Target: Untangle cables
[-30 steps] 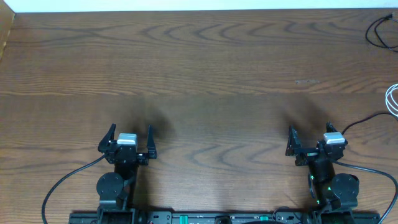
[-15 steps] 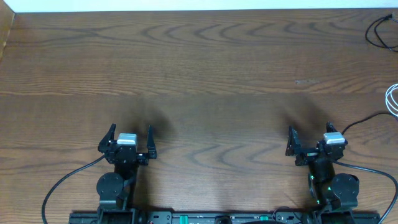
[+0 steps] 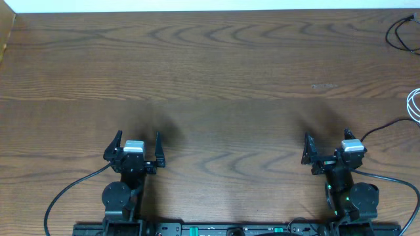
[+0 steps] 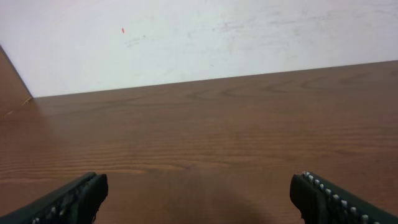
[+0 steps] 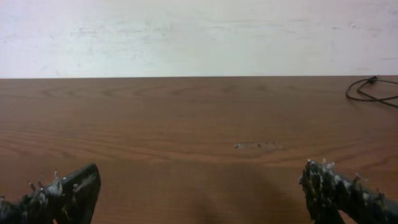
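Observation:
The black cable (image 3: 400, 34) lies looped at the table's far right corner, partly cut off by the frame edge; it also shows in the right wrist view (image 5: 372, 91). The white cable (image 3: 413, 105) curls at the right edge, mostly out of frame. The two cables lie apart from each other. My left gripper (image 3: 137, 139) is open and empty near the front left, and its view (image 4: 199, 193) shows bare wood and the white wall. My right gripper (image 3: 327, 139) is open and empty near the front right (image 5: 199, 193), well short of both cables.
The wooden table (image 3: 216, 85) ends at a white wall at the back (image 5: 199, 31). A thicker black arm wire (image 3: 380, 127) runs from the right arm toward the right edge. A pale scuff marks the wood (image 3: 323, 86).

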Robot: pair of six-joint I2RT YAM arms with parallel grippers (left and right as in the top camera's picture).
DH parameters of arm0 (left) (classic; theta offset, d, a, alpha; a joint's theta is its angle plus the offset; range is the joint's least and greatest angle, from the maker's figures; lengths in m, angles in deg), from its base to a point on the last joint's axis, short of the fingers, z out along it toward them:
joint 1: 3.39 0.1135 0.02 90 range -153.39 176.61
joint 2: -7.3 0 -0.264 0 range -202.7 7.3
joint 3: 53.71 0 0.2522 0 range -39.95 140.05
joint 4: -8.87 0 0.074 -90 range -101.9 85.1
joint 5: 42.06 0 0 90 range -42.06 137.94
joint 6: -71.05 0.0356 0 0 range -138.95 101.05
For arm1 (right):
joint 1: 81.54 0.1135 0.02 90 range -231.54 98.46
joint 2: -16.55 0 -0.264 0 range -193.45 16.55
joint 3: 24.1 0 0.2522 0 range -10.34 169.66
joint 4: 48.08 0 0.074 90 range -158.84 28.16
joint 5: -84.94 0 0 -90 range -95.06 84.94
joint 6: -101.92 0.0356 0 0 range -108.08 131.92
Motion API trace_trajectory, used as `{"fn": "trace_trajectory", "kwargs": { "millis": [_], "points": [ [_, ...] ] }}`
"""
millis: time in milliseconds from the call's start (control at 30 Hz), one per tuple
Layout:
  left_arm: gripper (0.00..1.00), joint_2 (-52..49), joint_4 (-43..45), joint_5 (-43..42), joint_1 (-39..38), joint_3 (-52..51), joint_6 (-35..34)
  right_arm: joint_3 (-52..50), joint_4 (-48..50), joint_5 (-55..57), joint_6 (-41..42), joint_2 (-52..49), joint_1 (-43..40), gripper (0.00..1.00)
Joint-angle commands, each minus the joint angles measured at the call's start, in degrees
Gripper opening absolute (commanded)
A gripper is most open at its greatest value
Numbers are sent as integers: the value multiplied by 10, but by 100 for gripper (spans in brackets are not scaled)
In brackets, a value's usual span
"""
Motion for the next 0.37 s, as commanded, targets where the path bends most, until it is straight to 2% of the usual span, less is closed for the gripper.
{"fn": "trace_trajectory", "kwargs": {
  "millis": [0, 333],
  "points": [
    [98, 3, -25, -1, -2, -6, 10, -2, -1, -3, 7, 3, 3, 99],
    [98, 3, -25, -1, -2, -6, 10, -2, -1, -3, 7, 3, 3, 99]
  ]
}}
